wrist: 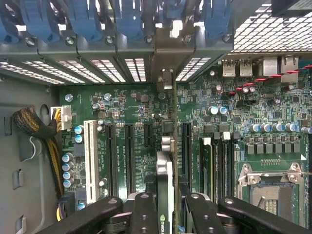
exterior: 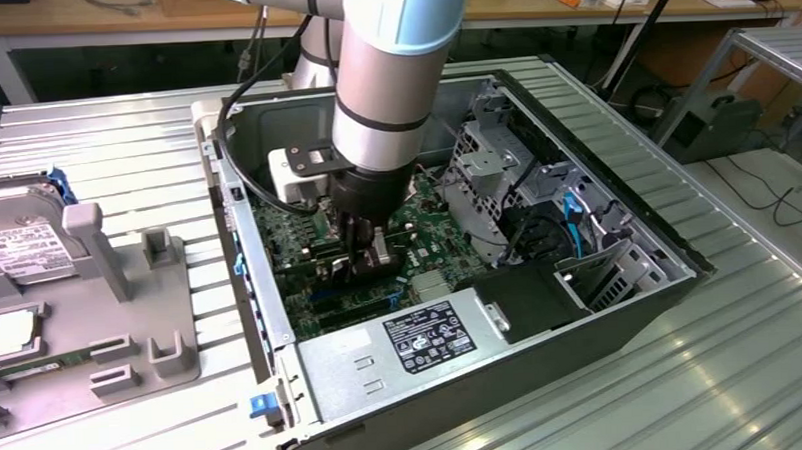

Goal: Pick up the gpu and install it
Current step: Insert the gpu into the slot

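The gpu (wrist: 165,168) stands on edge in a slot of the green motherboard (wrist: 131,109), seen edge-on, its metal bracket reaching the case's rear slot panel (wrist: 165,73). My gripper (wrist: 168,202) straddles the card from above, one black finger (wrist: 142,209) on each side. The fingers stand slightly apart from the card, with a thin dark gap on one side, so the gripper is open. In the exterior view the gripper (exterior: 365,258) is down inside the open computer case (exterior: 263,290), low over the motherboard (exterior: 435,219).
The case holds a power supply (exterior: 425,339), a metal drive cage (exterior: 486,167), blue and black cables (exterior: 575,229) and a braided cable bundle (wrist: 36,131). At the exterior view's left, a grey fixture (exterior: 137,314) carries a hard drive (exterior: 15,248).
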You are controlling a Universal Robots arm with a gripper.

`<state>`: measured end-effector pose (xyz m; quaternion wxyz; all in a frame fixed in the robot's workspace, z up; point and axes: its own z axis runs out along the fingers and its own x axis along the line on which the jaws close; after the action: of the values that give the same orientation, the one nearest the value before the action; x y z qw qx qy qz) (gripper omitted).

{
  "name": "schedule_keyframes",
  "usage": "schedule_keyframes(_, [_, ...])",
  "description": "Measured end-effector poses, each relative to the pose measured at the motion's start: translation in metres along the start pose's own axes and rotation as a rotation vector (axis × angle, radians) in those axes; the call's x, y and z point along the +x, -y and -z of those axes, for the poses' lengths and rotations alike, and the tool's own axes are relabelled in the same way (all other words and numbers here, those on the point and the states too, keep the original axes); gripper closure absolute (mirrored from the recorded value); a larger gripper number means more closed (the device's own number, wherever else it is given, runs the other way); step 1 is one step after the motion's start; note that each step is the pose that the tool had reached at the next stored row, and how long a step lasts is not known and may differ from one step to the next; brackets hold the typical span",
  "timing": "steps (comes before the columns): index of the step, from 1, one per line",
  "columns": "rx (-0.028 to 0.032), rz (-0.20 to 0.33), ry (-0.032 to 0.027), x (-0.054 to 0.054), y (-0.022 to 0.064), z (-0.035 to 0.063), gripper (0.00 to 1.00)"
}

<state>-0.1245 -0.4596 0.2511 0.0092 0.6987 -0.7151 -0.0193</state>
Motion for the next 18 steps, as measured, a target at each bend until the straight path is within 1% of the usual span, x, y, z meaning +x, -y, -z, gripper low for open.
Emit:
schedule_keyframes(1, [-0.0004,0.0,-0.0007,0.0,0.0,0.0003,0.6])
schedule_keyframes(2, [-0.0003,0.0,-0.0007,0.0,0.0,0.0003,0.6])
schedule_keyframes(4, [-0.0003,0.0,-0.0007,0.0,0.0,0.0004,0.48])
schedule_keyframes(5, [-0.0006,0.0,-0.0013,0.0,0.0,0.0016,0.48])
schedule_keyframes(6, [-0.0005,0.0,-0.001,0.0,-0.0002,0.0046,0.42])
schedule_keyframes(8, [-0.0003,-0.002,-0.0022,0.0,-0.0006,0.0159,0.42])
schedule_keyframes(9, [-0.0004,-0.003,-0.0069,-0.002,-0.001,0.0229,0.42])
schedule_keyframes(11, [0.0,-0.004,-0.0073,-0.002,-0.001,0.0234,0.56])
schedule_keyframes(12, [0.0,-0.004,-0.0073,-0.002,-0.001,0.0234,0.56])
schedule_keyframes(16, [0.0,-0.004,-0.0074,-0.002,-0.0011,0.0235,0.8])
schedule_keyframes(18, [0.0,-0.004,-0.0074,-0.002,-0.0011,0.0234,0.8])
